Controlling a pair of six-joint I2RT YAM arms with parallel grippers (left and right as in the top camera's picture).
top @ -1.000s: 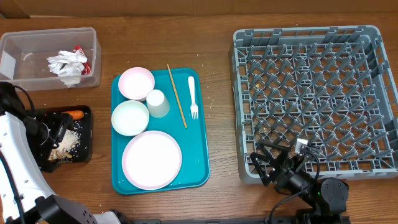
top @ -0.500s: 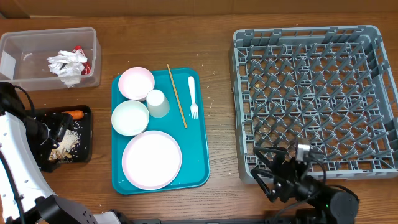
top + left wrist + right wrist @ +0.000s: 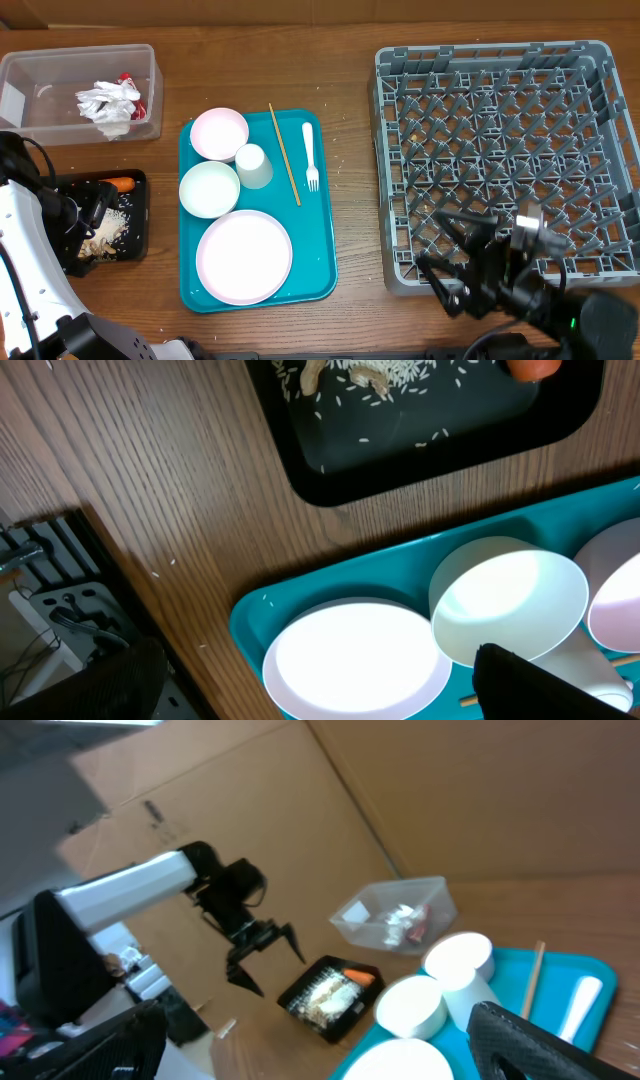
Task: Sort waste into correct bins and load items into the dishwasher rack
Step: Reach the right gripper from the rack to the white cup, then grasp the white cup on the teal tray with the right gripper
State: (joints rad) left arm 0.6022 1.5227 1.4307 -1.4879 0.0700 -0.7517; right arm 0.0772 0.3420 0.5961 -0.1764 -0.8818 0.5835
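The clear tub [image 3: 40, 120] at the back left holds crumpled napkins [image 3: 108, 103] and a red wrapper [image 3: 125, 82]. The black tray [image 3: 135, 235] holds beige scraps [image 3: 110, 228] and a carrot piece [image 3: 122, 184]. On the teal tray [image 3: 320, 250] lie two bowls [image 3: 219, 133] [image 3: 209, 188], a cup [image 3: 254, 166], a plate [image 3: 244, 257], a fork [image 3: 310, 155] and a wooden stick [image 3: 284, 155]. The grey rack [image 3: 510, 150] is at the right. My left gripper [image 3: 88, 212] is open and empty above the black tray. My right gripper [image 3: 455, 250] is open and empty over the rack's front left corner.
The left wrist view shows the black tray [image 3: 330, 470], the plate [image 3: 355, 660] and a bowl [image 3: 510, 605] below its open jaws [image 3: 310, 695]. The right wrist view looks across the table to the left arm [image 3: 240, 910] and a cardboard wall [image 3: 250, 790].
My right gripper has moved right and risen from the rack's front edge, fingers still apart. The left arm and all objects are unchanged.
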